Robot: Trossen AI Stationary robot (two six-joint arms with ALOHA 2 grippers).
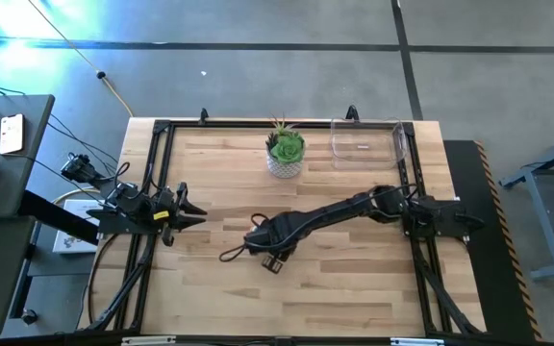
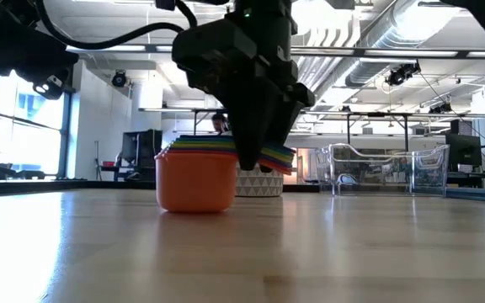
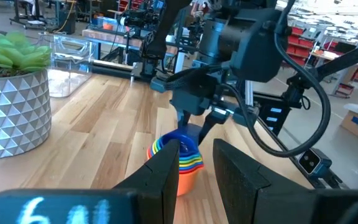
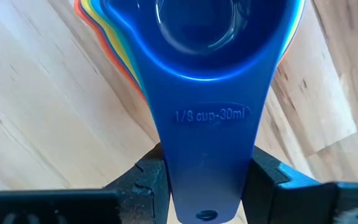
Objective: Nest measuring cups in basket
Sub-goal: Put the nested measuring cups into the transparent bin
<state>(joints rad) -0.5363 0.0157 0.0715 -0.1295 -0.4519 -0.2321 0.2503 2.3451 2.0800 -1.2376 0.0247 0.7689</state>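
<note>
High view: right gripper (image 1: 258, 236) reached out over mid-table; the measuring cups sit under it, hidden by the arm here. Basket (image 1: 366, 140) stands well apart from that gripper, at the far edge of the table (image 1: 354, 288), empty, just past a potted plant (image 1: 286, 151). Left gripper (image 1: 198, 213) waits near its own side, pointed toward the right one.

Low view: cups (image 2: 197, 175) rest as one nested stack on the table, orange outermost, thin coloured rims layered above it. Right gripper (image 2: 255, 156) comes down onto the fanned flat handles at the stack's side. Basket (image 2: 387, 168) is clear, thin-walled, with rounded corners, behind and to the side.

Left wrist view: left gripper (image 3: 194, 171) spread, nothing between its fingers; stack (image 3: 178, 157) lies just ahead of it, blue cup innermost, beneath the right gripper (image 3: 197, 127).

Right wrist view: right gripper (image 4: 205, 180) pinches the blue cup's handle (image 4: 209, 149) from both edges — smooth glossy plastic, embossed size marking, hole at the end.

Risk, judged: the pinch appears to be on the blue handle alone, so a lift could draw only the small blue cup out and leave the rest on the table. Slick plastic held edge-on could also swivel or slip — and the light basket might skid if the stack catches its rim
</note>
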